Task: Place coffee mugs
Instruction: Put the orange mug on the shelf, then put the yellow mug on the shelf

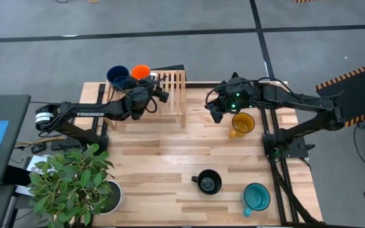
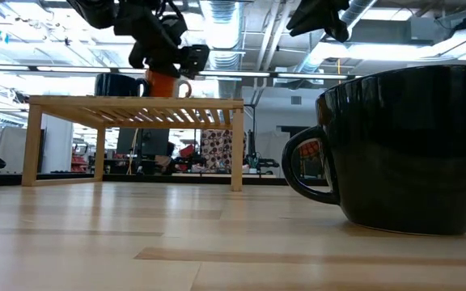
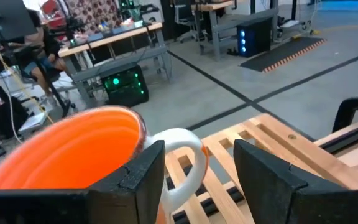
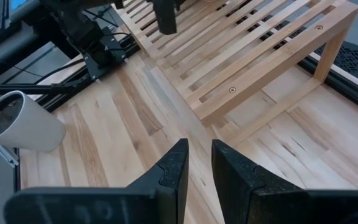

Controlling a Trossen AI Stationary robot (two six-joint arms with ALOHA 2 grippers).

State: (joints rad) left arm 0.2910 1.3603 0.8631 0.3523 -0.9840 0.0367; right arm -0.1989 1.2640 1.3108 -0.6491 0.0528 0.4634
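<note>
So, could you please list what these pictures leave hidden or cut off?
- High view: orange mug's handle, behind the left gripper.
- Low view: black mug, cut by the right edge.

Our left arm reaches in from the table's left side toward the far edge, its wrist level. Our left gripper [image 3: 197,171] stands with its fingers [image 3: 146,177] partly open, nothing pinched between them. Our right arm comes in from the right, bent at the elbow, and our right gripper [image 4: 197,163] hangs above the tabletop, fingers nearly together and empty.
</note>
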